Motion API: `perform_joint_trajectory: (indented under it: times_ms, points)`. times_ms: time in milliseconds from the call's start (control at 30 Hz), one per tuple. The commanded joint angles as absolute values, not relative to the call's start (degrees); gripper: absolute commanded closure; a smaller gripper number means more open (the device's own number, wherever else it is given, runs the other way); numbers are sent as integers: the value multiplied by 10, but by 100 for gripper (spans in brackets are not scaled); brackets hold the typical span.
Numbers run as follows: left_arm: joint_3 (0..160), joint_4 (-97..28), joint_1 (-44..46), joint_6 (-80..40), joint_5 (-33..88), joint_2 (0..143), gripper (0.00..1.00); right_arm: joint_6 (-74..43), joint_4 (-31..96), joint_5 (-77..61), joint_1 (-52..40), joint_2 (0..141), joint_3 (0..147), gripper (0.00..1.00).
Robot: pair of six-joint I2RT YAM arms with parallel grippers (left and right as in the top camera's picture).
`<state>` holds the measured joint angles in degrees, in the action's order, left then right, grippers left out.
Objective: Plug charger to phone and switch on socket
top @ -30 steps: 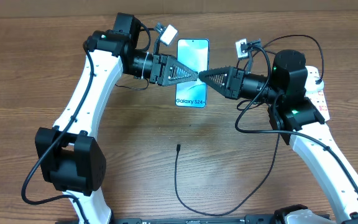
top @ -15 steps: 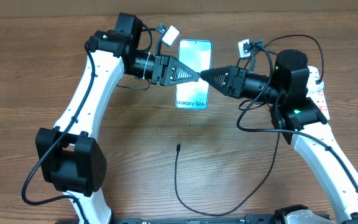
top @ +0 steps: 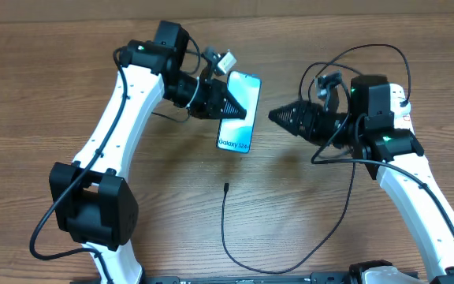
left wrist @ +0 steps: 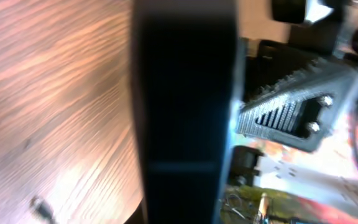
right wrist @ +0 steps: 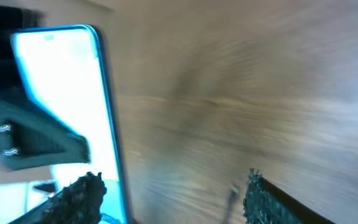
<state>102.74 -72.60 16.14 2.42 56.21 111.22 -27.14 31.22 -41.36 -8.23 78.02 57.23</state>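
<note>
Above the table's far middle: phone (top: 239, 130) is held off the wood, tilted, with its "Galaxy S24" end lowest.
Left gripper (top: 235, 104): clamped on the phone's upper half. The right wrist view shows one finger (right wrist: 36, 146) lying across the bright screen.
Right gripper (top: 278, 117): fingers are spread wide with nothing between them. It sits near the phone's right edge but apart from it (only bare wood shows in the gap).
Charger (top: 223, 217): lies slack on the table (top: 38, 95), untouched. Its tip points toward the phone but is well apart from it. The cable loops to the near edge and runs up toward the right arm. I cannot tell where the plug end sits.
Socket (top: 408, 118): at the far right, mostly hidden behind the right arm. Its switch position cannot be read.
Step in hand: most likely presenting the phone, with one gripper holding it up so its lower end is reachable. Plugging in is not yet begun, and the switch comes after.
Next move: probably the empty right gripper drops to the charger tip. That calls for a fine pinch just behind the connector (thin and floppy, so it may swing), then a square line-up with the phone's lower edge while the left holds steady.
Containers: none in view.
</note>
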Motion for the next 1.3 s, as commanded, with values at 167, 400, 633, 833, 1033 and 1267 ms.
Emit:
perform_joint_trajectory:
  times_ms: [167, 400, 633, 833, 1033, 1267]
  points:
    - [1040, -758, 226, -243, 255, 1087, 96, -235, 465, -182, -81, 782, 579, 2]
    - [1040, -779, 285, -320, 226, 1087, 96, -235, 515, -159, -81, 782, 577, 0]
    - [1040, -834, 295, -320, 423, 1087, 96, -235, 515, -159, -81, 782, 577, 0]
    - [1040, -874, 292, -320, 613, 1087, 96, -235, 515, -159, -81, 782, 577, 0]
    - [1040, -882, 294, -317, 767, 1087, 96, -235, 515, -159, -81, 782, 577, 0]
    - [1040, -880, 292, -317, 815, 1087, 96, -235, 515, -159, -81, 782, 577, 0]
